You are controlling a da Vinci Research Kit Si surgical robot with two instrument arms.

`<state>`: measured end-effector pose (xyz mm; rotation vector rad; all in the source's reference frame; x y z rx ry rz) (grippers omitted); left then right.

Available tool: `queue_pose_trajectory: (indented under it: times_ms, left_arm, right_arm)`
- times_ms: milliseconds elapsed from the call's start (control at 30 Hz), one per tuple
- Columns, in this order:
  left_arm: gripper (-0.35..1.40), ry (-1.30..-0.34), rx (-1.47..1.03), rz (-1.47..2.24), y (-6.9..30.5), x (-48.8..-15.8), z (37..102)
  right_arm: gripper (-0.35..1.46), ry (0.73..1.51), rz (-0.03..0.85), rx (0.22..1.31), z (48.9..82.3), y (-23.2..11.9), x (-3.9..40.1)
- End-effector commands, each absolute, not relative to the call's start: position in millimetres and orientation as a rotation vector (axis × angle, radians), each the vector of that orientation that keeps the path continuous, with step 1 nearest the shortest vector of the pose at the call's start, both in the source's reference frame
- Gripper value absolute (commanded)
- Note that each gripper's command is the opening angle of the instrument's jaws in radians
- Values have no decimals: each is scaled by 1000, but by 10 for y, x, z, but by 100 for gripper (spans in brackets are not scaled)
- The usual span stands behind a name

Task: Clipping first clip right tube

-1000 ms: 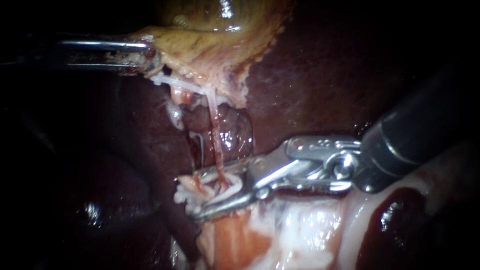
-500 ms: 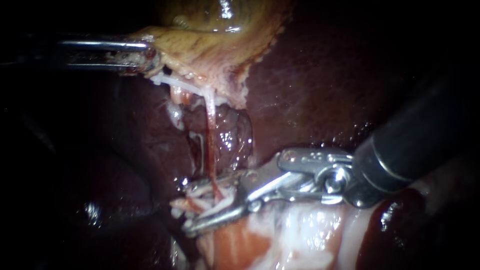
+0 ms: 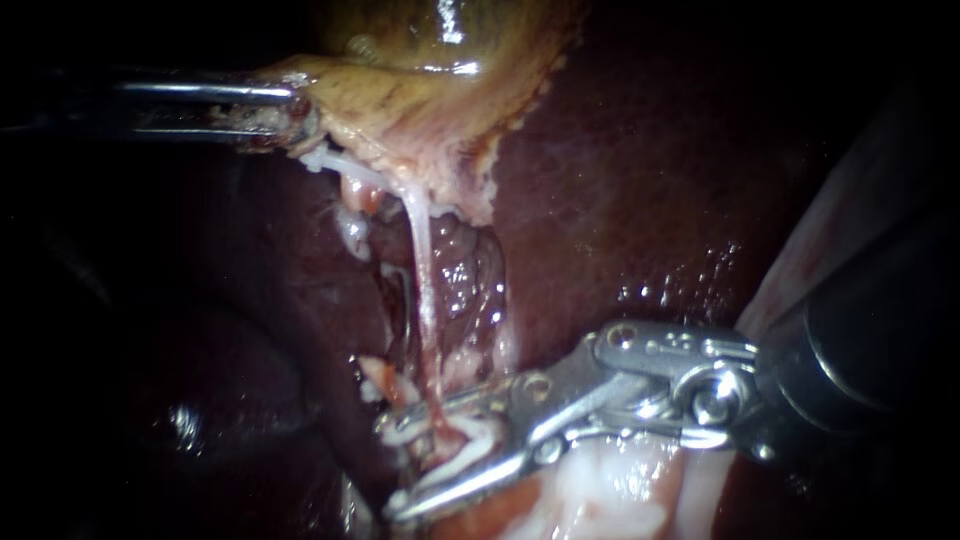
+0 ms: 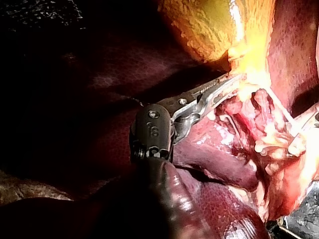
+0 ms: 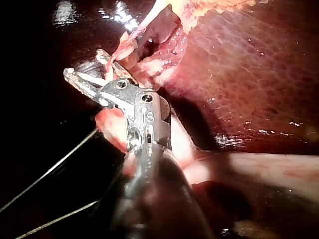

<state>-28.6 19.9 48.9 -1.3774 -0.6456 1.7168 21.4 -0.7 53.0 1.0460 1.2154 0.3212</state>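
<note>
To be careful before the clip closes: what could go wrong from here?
1. The white legs of the open clip lie around the tube between the open jaws of the right instrument; the clip might sit badly.
2. The tube looks stretched tight while the left instrument grips the gallbladder; a further pull might tear it.

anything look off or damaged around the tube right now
Nothing stands out as damaged. The tube runs taut from the gallbladder down to where the right instrument straddles it. The white legs of the open clip and some red staining sit there. No closed clip shows on the tube. The left instrument holds the gallbladder's edge.
</note>
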Motion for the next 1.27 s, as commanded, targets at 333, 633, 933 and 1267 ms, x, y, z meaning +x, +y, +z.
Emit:
queue_pose_trajectory:
  times_ms: [333,633,933,1267]
  left_arm:
    - [-35,-647,-1378,1717,199,-286,488]
    - [-35,-647,-1378,1717,199,-286,488]
    - [-35,-647,-1378,1716,199,-286,488]
    - [-35,-647,-1378,1716,200,-286,488]
  right_arm:
    - [25,1205,388,1052,533,20,210]
    - [-12,1185,420,1081,529,22,210]
    - [-35,1121,432,1078,531,21,209]
    - [-35,1121,433,1077,534,22,209]
